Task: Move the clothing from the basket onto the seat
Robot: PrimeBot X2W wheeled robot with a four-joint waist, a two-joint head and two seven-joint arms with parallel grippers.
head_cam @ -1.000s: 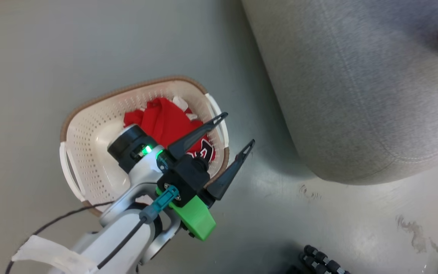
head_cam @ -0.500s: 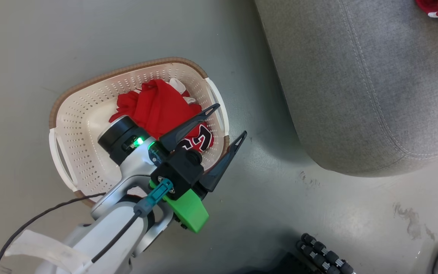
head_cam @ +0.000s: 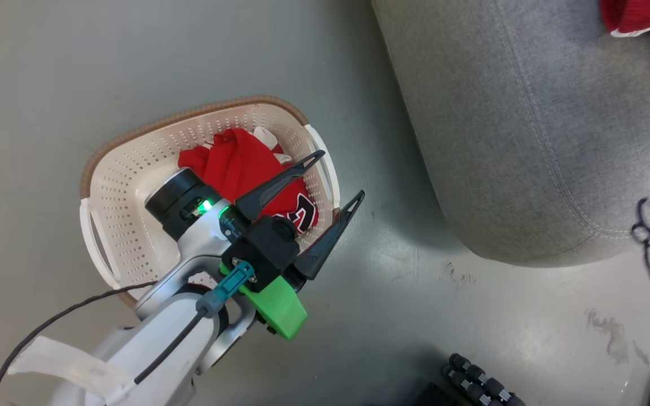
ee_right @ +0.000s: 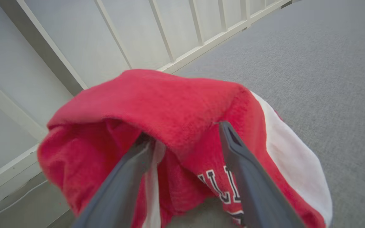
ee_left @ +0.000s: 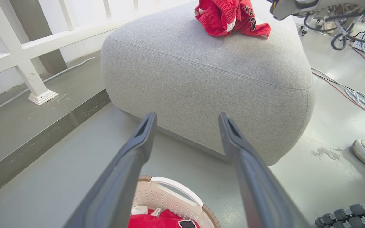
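Left gripper [head_cam: 342, 173] hangs over the basket [head_cam: 133, 186], jaws wide open and holding nothing. One finger sits above the jersey [head_cam: 235, 169], the other above the rim on the seat side. Basket is on the floor just off the near corner of the seat [head_cam: 500, 141], with the jersey plus a bit of white cloth bunched against its seat-side wall. Further out, right gripper [ee_right: 185, 131] is over the seat top, jaws apart, red piece [ee_right: 169, 95] draped over the left finger only and not pinched as far as I can tell. Left wrist view puts that piece well in from the seat's near edge, toward the far side. So the step in hand reads as the release. To do it clean, back the right arm out along its own finger line, slowly, so the cloth slides off instead of riding up on a tip. The white trim hanging by one finger is the likely snag. No sideways sweep: that drags it toward an edge. For the next pick, shift the left gripper inboard of the rim first, then drop onto the bunched fold.
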